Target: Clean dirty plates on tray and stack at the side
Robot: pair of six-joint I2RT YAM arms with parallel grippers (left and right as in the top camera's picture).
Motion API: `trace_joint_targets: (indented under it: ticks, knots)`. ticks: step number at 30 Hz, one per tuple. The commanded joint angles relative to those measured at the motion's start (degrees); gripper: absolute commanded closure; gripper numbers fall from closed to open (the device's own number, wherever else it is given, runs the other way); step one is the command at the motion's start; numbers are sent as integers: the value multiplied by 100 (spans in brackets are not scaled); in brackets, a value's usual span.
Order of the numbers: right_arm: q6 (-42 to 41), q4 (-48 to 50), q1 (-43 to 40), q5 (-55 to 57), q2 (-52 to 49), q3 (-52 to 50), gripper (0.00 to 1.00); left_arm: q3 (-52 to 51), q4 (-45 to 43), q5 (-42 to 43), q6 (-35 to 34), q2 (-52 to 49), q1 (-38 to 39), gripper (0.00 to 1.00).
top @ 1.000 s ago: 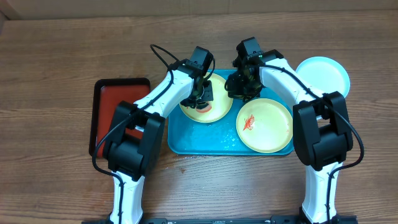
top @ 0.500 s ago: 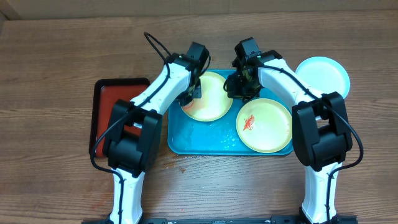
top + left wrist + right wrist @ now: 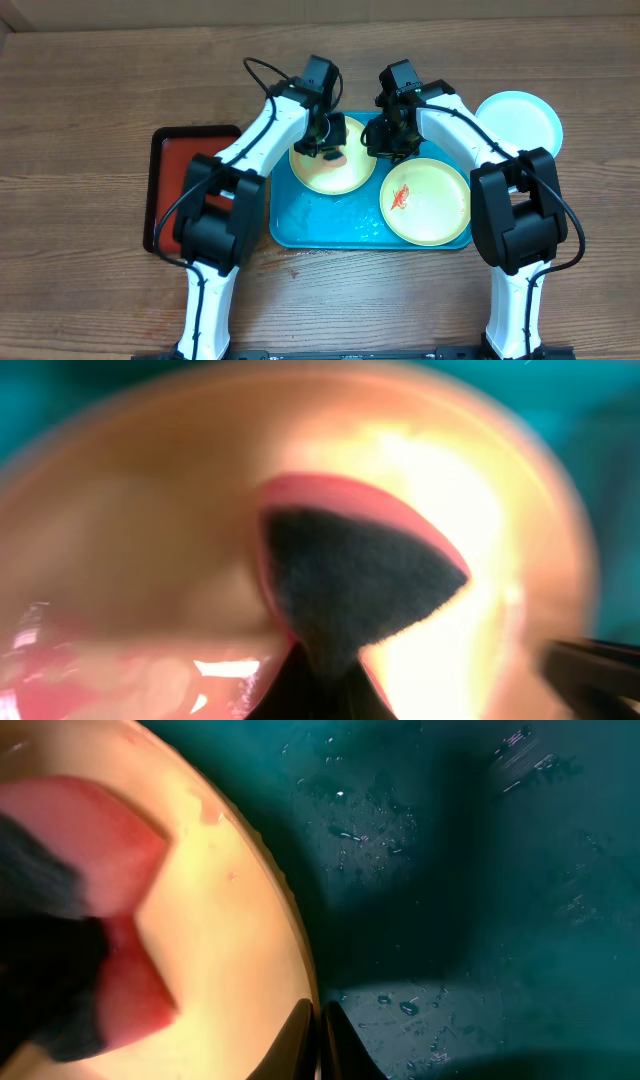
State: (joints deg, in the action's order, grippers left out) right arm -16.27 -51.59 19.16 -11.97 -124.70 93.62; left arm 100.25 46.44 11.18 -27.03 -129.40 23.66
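Note:
A pale yellow-green plate (image 3: 345, 172) lies in the back left of the turquoise tray (image 3: 325, 228). My left gripper (image 3: 325, 138) is shut on a dark sponge with a red edge (image 3: 350, 575) and presses it onto this plate (image 3: 150, 510); the view is blurred. My right gripper (image 3: 390, 142) is shut on the plate's right rim (image 3: 300, 970), fingers pinched together (image 3: 318, 1030). The sponge also shows in the right wrist view (image 3: 60, 920). A second yellow-green plate (image 3: 435, 205) with a red smear (image 3: 400, 196) lies in the tray's right half. A light blue plate (image 3: 520, 122) lies on the table to the right.
A narrower red tray with a black rim (image 3: 180, 180) lies left of the turquoise tray. The turquoise tray floor is wet with droplets (image 3: 480, 920). Bare wooden table (image 3: 100, 90) surrounds both trays.
My left gripper swept the sponge to the plate's left edge, then back toward its upper middle. My right gripper stayed pinched on the rim. The other plates have not moved.

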Motion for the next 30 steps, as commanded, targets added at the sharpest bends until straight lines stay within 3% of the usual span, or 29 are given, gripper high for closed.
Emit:
trace_joint_targets:
  ticks: [1, 13, 21, 26, 30]
  knots:
    - [-7, 20, -48, 203, 26, 17, 96, 105, 186, -258, 44, -435, 52, 96]
    - [-4, -17, -48, 208, 26, 17, 96, 452, 1187, -3213, 17, -251, -177, 96]
    - [79, -37, -46, 201, 33, 122, 96, 1049, 1226, -2859, -103, 581, -240, 96]
    - [756, -251, 0, 245, 201, 527, 96, 1145, 1237, -2603, -236, 1401, -605, 96]
    - [1152, -433, 302, 1392, 522, 892, 96, 1145, 1543, -2461, -238, 1777, -1152, 96]
